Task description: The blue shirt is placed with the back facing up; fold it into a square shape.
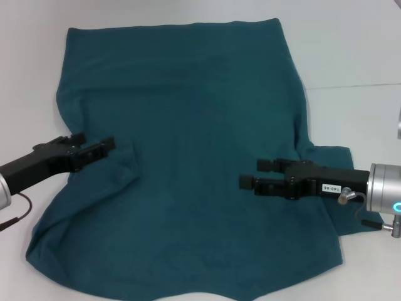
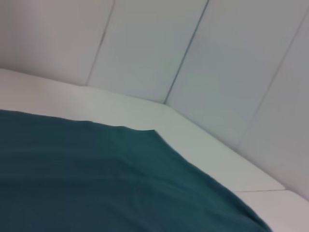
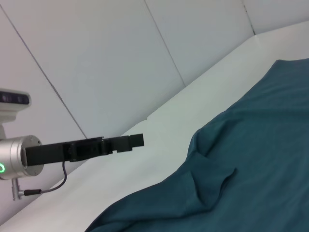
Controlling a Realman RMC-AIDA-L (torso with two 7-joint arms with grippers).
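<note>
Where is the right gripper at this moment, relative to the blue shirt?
In the head view the right gripper is on the right, over the right half of the blue shirt, fingers open and pointing towards the left gripper at the shirt's left edge.

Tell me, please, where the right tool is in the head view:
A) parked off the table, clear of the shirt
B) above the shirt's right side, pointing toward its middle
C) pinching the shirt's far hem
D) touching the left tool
B: the right tool sits over the right part of the blue shirt, aimed inward, well apart from the left tool at the shirt's left edge.
</note>
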